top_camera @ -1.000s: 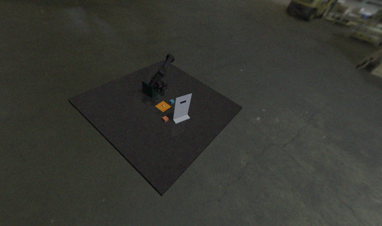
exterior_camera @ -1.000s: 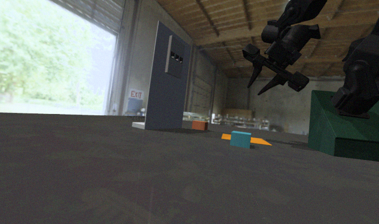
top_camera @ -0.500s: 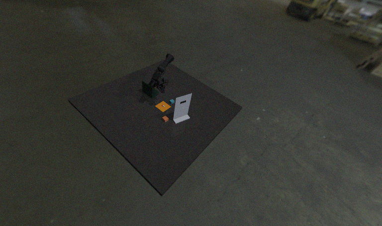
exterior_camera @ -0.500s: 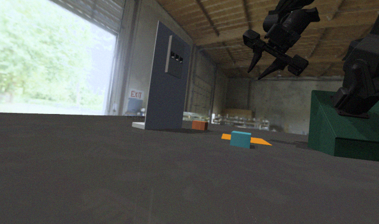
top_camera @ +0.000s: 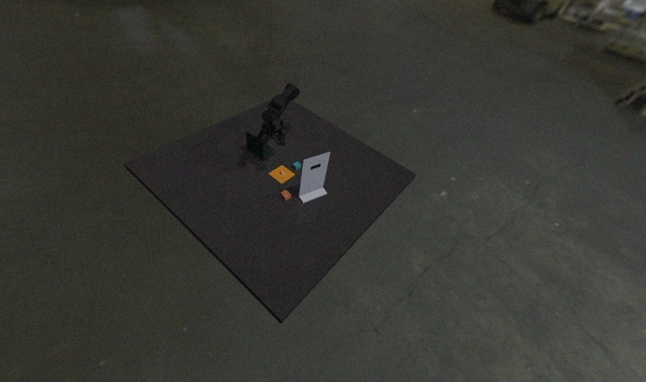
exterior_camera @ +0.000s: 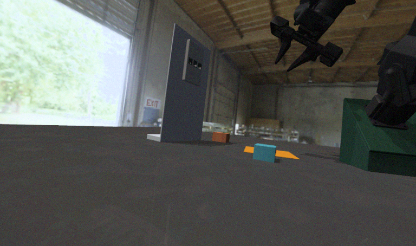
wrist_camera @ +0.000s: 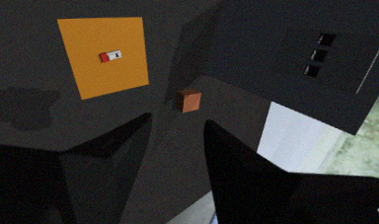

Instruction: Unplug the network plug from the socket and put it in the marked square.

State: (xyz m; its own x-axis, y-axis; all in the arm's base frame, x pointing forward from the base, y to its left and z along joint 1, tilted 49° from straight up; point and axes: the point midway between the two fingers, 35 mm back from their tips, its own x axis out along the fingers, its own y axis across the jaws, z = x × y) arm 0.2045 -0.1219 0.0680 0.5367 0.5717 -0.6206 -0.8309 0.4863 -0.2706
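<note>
With the plug (top_camera: 282,172) (wrist_camera: 111,55) lying below it near the bench's (top_camera: 214,192) (exterior_camera: 183,194) middle, the parted, empty claw (top_camera: 283,142) (exterior_camera: 281,66) (wrist_camera: 179,122) is hovering clear.

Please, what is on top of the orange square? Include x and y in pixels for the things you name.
On the orange square (top_camera: 275,174) (exterior_camera: 286,154) (wrist_camera: 111,81) lies a small red and white plug (top_camera: 282,172) (wrist_camera: 111,55). The patch beneath the plug is covered, so it cannot be seen.

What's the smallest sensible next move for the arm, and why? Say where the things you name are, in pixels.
Probably just hold the gripper (top_camera: 281,142) (exterior_camera: 281,66) (wrist_camera: 179,122) where it is: the plug (top_camera: 282,172) (wrist_camera: 111,55) lies inside the orange square (top_camera: 275,173) (exterior_camera: 285,154) (wrist_camera: 130,34), and the open fingers hang above the table, seemingly touching nothing, so the job looks done.
</note>
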